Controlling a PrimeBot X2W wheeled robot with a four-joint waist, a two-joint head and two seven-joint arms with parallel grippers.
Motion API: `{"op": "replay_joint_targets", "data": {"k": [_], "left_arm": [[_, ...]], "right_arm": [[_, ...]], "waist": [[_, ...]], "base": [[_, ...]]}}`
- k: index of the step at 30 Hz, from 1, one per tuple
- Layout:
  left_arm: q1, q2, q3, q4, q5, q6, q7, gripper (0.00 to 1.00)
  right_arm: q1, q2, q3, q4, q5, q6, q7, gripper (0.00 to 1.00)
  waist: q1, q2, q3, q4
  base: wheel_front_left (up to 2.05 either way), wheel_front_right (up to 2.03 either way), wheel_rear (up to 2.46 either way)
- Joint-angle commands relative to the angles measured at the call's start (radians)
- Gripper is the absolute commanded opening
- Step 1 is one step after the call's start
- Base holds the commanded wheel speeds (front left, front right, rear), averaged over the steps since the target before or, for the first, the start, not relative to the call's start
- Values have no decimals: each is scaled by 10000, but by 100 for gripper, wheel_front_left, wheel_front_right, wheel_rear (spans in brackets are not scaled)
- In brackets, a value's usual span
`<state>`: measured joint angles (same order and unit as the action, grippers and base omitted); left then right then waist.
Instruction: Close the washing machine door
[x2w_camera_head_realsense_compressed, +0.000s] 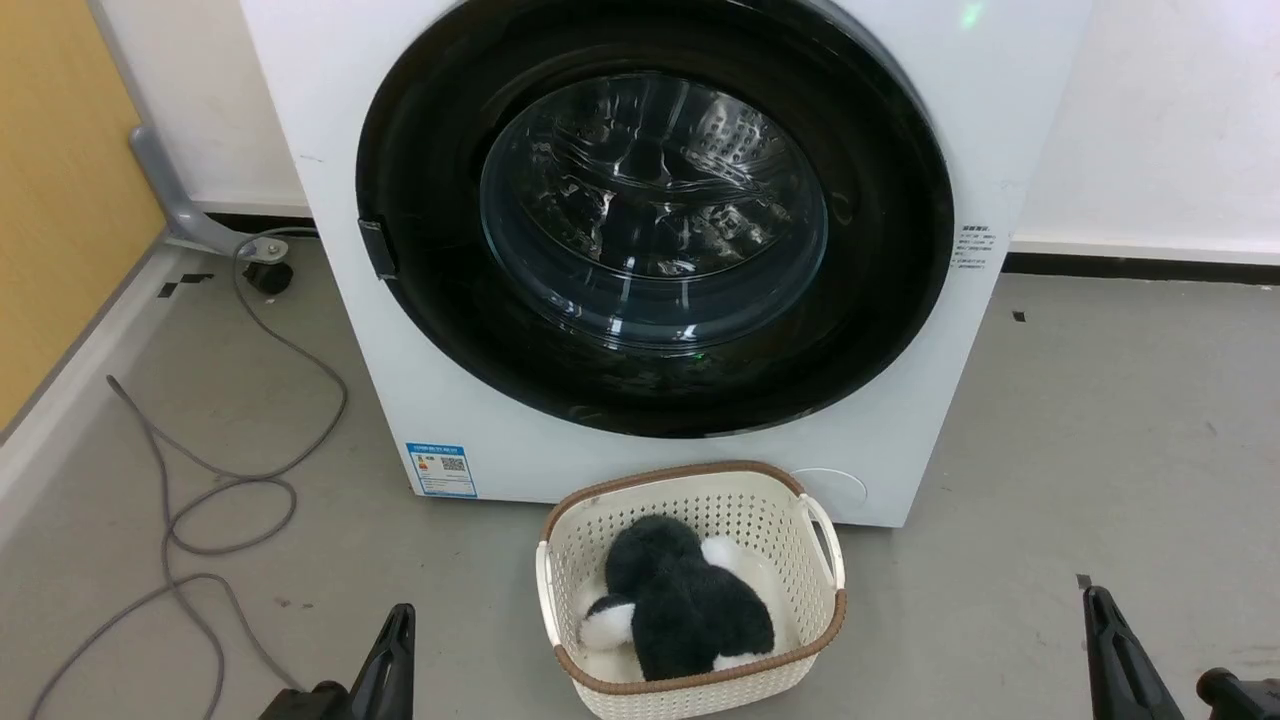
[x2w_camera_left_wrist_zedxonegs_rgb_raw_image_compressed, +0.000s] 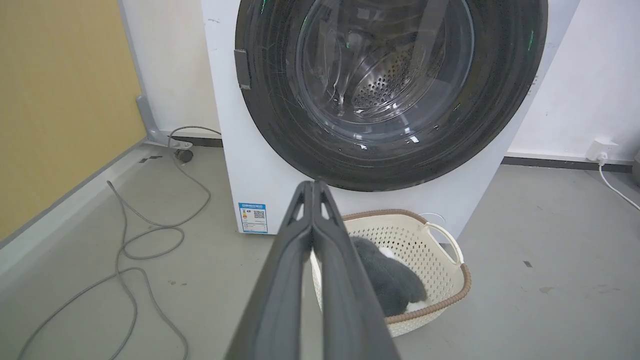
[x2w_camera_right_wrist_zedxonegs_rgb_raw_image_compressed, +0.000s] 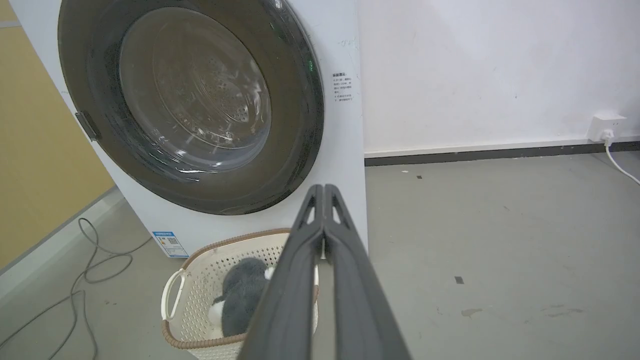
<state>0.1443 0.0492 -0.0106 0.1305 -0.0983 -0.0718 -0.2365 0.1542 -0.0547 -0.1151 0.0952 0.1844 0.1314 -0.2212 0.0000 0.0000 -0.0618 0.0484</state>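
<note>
Left gripper (x2w_camera_left_wrist_zedxonegs_rgb_raw_image_compressed: 312, 186): low and nearest, above the near left part of the floor (x2w_camera_head_realsense_compressed: 1050, 450). In the left wrist view the two dark fingers meet at the tips, with no gap. Nothing is held.

Right gripper (x2w_camera_right_wrist_zedxonegs_rgb_raw_image_compressed: 324, 187): low, above the near right part of the floor. In the right wrist view the fingertips are pressed together. Nothing is held.

Cream perforated basket (x2w_camera_head_realsense_compressed: 600, 540) with a brown woven rim: on the floor between the two grippers and beyond them, just before the bottom edge of the washing machine (x2w_camera_head_realsense_compressed: 400, 380). Cannot tell whether it touches the machine. Inside it lies a black-and-white plush toy (x2w_camera_head_realsense_compressed: 680, 600).

Grey cable (x2w_camera_head_realsense_compressed: 200, 490): looped loosely over the left part of the floor, running back toward the far left corner.

The washing machine is a white box that stands on the floor against the far wall (x2w_camera_head_realsense_compressed: 1150, 120). A blue label (x2w_camera_head_realsense_compressed: 442, 470) is at its front lower left corner.

Washing machine door (x2w_camera_head_realsense_compressed: 650, 395): a round black rim with a clear glass bowl at the centre. It lies flat against the machine's front, and no gap is seen in any view. The perforated steel drum shows through the glass. A small dark handle (x2w_camera_head_realsense_compressed: 378, 248) is on the door's left edge.

Yellow panel (x2w_camera_head_realsense_compressed: 60, 200): along the floor's left edge.

White socket (x2w_camera_right_wrist_zedxonegs_rgb_raw_image_compressed: 605, 127): low on the far wall, right of the machine, with a white cord (x2w_camera_right_wrist_zedxonegs_rgb_raw_image_compressed: 620, 167) dropping to the floor.
</note>
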Motion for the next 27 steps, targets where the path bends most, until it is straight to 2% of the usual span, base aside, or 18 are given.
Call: {"op": "replay_joint_targets", "data": {"k": [1,27], "left_arm": [[-111,3,19,-67,97,66,67,0],[-407,5,39,-342,293,211,577,0]], "right_arm": [[-147,6,45,-61,-93,-1,63,0],[-457,15,291,-259,-482,-2,540,0]], "waist": [[0,0,8,-6],[0,0,143,-112]], "base": [[0,0,0],[0,0,0]]}}
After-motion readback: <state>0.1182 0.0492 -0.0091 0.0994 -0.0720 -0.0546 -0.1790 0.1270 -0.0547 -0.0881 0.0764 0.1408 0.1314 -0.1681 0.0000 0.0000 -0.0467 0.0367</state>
